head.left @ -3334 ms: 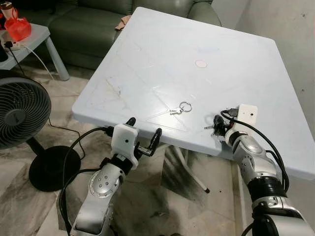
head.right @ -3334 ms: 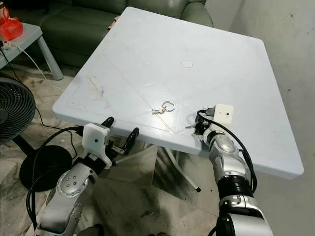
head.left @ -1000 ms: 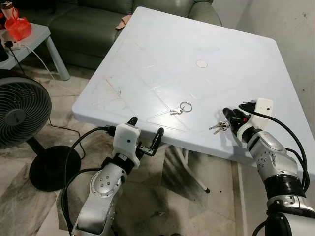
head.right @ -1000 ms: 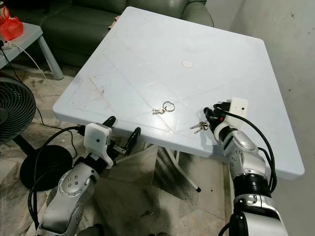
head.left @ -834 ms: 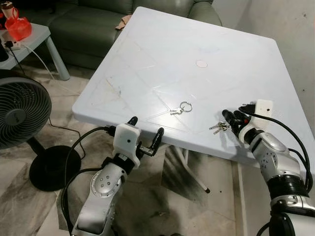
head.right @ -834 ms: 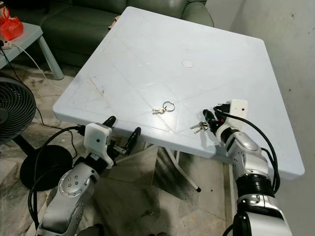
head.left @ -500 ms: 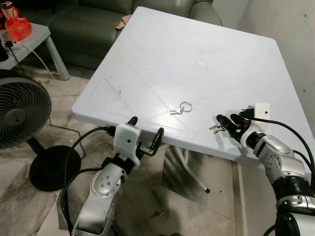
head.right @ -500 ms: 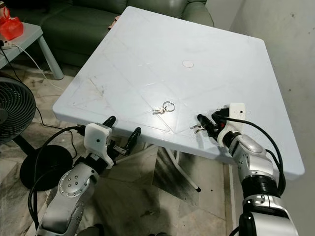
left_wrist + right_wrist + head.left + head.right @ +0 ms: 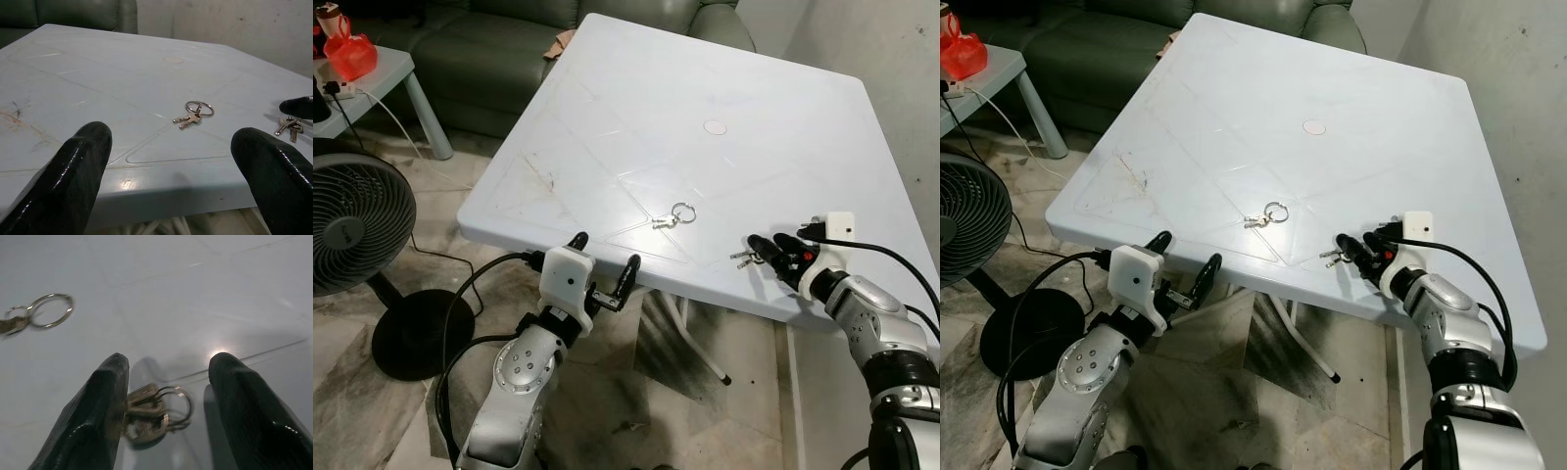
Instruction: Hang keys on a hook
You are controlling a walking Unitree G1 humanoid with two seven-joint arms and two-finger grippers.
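Open counter (image 9: 705, 88) all around two small key sets: ring with keys (image 9: 674, 214) mid-front, bunch of keys (image 9: 747, 257) between spread fingers (image 9: 105, 401) of right tool (image 9: 770, 249). Left tool (image 9: 604, 269) below front edge, fan (image 9: 357, 225) nearby.

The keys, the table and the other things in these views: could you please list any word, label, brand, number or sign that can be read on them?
None can be read.
Bunch of keys between the open right gripper jaws: any stamping is too blurred to read.
Second key ring further in on the white table: too small to read.
Red bag on the side table: no print made out.
Fan: no visible label.
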